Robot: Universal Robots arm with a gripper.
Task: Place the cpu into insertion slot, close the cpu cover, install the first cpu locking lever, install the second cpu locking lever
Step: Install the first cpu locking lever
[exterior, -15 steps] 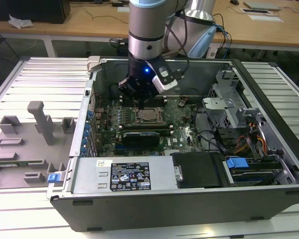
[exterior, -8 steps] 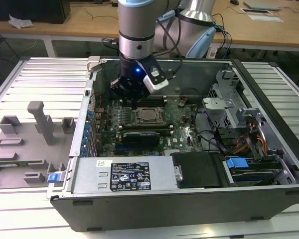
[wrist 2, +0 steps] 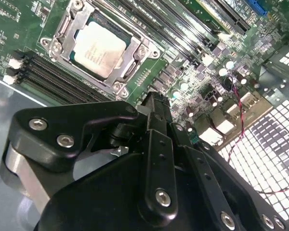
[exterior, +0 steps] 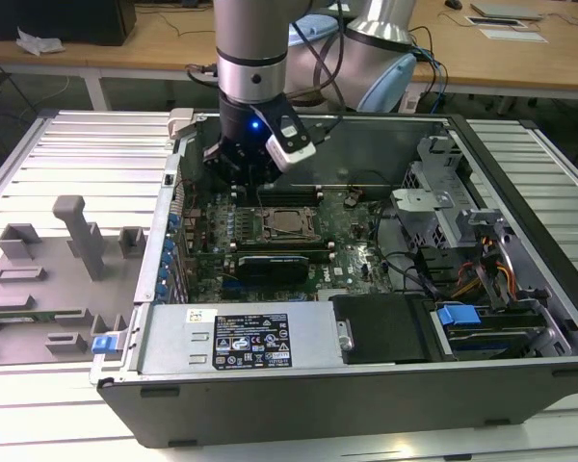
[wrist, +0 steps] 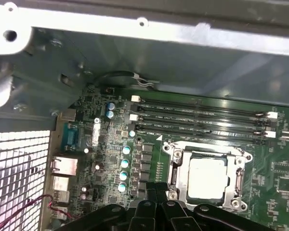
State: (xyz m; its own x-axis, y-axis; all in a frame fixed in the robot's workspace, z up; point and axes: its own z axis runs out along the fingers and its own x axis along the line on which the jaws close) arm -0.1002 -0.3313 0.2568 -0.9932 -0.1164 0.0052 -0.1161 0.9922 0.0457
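The cpu (wrist 2: 98,47) lies flat in the insertion slot (wrist 2: 116,86) on the green motherboard, its dull silver top showing. The cpu cover (wrist 2: 130,57) lies down around it as a silver frame. In the first wrist view the cpu (wrist: 207,177) sits inside the cover (wrist: 177,166). In the exterior view the socket (exterior: 287,223) is in the middle of the open case. My gripper (exterior: 252,188) hangs above the board beside the socket, towards the exterior view's left. Its black fingers (wrist 2: 154,103) are shut together on nothing, as the fingertips (wrist: 155,191) also show.
Long black memory slots (wrist: 202,122) run beside the socket. The case's metal wall (wrist: 183,67) rises close behind them. A black card (exterior: 275,262), a power supply (exterior: 250,339) and drive cages (exterior: 462,241) crowd the case. Grey fixtures (exterior: 72,236) stand outside at the exterior view's left.
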